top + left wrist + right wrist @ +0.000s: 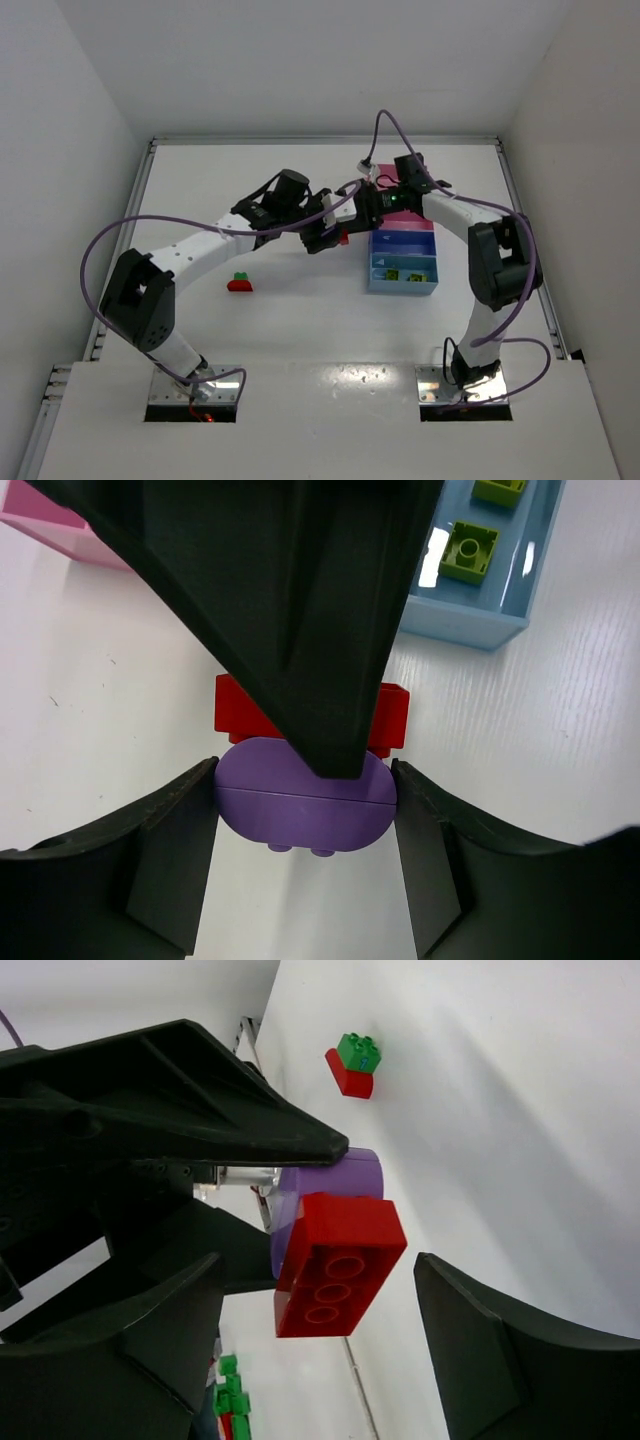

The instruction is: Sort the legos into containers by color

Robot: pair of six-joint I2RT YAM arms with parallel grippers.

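Observation:
My left gripper (pixel 325 238) (pixel 305 780) is shut on a rounded purple lego (pixel 305 800) that has a red lego (pixel 395 720) joined to its far side. It holds the pair (pixel 343 238) above the table, just left of the tray (pixel 378 285). My right gripper (pixel 362 212) (pixel 318 1260) is open. Its fingers (pixel 490 1350) stand either side of the red lego (pixel 340 1260) without touching it, and the purple lego (pixel 340 1175) is behind. One right finger (pixel 300 600) hangs over the pair. A red and green pair (pixel 240 283) (pixel 355 1065) lies on the table.
The tray has pink (pixel 405 225), dark blue (pixel 403 243) and light blue (pixel 425 262) compartments. Yellow-green legos (pixel 397 275) (pixel 468 552) lie in the light blue one. A pink corner (pixel 40 525) shows at the upper left. Green bricks (pixel 228 1395) show at the bottom edge.

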